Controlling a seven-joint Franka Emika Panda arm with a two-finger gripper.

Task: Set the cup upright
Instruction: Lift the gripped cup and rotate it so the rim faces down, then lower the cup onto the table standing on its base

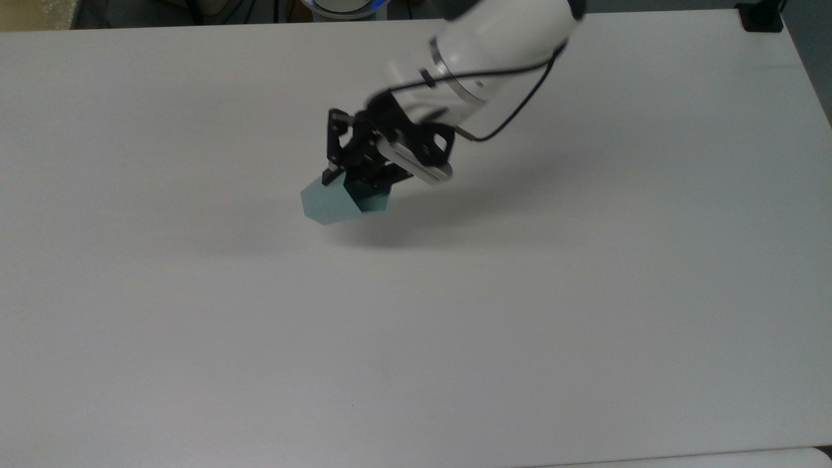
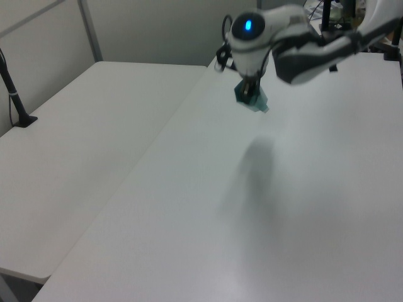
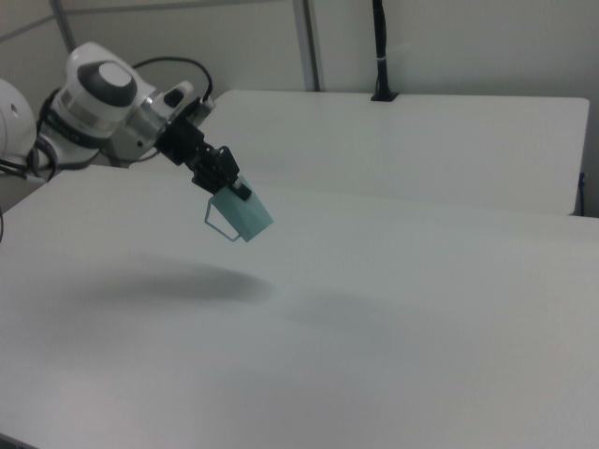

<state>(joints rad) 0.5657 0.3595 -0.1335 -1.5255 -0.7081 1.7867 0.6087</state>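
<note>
Gripping the cup point(image 1: 338, 201) by its rim, the hand point(image 1: 356, 170) holds it tilted above the counter point(image 1: 195, 325). Its open mouth shows from the top view, its narrow base from the right view.

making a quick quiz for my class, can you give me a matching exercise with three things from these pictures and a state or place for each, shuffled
Column A:
1. small pale teal faceted cup
2. black two-finger gripper
3. white matte table

Column B:
a. carries a dark shadow under the arm
b. in the air, tilted, off the surface
c. shut on the rim of something teal

Pairs: 1-b, 2-c, 3-a
</note>
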